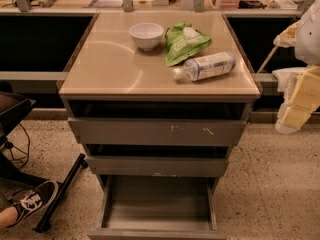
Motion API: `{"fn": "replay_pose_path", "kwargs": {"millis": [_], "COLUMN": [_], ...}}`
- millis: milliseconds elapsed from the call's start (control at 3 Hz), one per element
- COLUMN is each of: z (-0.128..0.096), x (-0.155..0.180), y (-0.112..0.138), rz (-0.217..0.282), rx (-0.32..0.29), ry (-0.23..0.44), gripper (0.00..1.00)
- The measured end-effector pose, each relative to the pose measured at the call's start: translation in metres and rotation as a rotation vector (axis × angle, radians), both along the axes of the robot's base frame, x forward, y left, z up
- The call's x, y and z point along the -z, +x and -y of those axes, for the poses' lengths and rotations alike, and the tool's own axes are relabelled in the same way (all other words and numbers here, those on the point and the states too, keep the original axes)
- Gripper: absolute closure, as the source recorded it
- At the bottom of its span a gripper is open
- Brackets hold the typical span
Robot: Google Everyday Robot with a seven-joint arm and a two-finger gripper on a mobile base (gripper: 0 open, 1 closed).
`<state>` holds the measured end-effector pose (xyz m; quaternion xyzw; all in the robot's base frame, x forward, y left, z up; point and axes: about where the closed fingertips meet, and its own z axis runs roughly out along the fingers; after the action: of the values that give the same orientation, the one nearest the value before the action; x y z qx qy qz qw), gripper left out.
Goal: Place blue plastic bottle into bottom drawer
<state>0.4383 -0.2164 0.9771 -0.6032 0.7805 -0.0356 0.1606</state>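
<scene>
The blue plastic bottle [205,66] lies on its side on the tan top of the cabinet [110,69], right of centre, with its white cap pointing left. The bottom drawer [157,204] is pulled out towards me, and its grey floor is bare. My gripper [295,109] hangs at the right edge of the view, off the cabinet's right side and higher than its top. It is apart from the bottle and holds nothing that I can see.
A green snack bag [182,41] lies just behind the bottle, and a white bowl [146,35] stands to its left. The two upper drawers [157,131] are nearly closed. A person's shoe [30,201] and a black pole [60,194] are on the floor at left.
</scene>
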Motion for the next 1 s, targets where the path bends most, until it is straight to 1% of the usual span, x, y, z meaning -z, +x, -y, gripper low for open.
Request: {"fn": "replay_pose_path", "kwargs": {"millis": [333, 667, 1000], "z": [0.000, -0.006, -0.024], "x": [0.000, -0.006, -0.015], "y": [0.000, 0.017, 0.063], "rz": [0.000, 0.016, 0.035], "rx": [0.000, -0.012, -0.048], "ry": [0.000, -0.001, 0.006], "gripper": [0.00, 0.00, 0.00]}}
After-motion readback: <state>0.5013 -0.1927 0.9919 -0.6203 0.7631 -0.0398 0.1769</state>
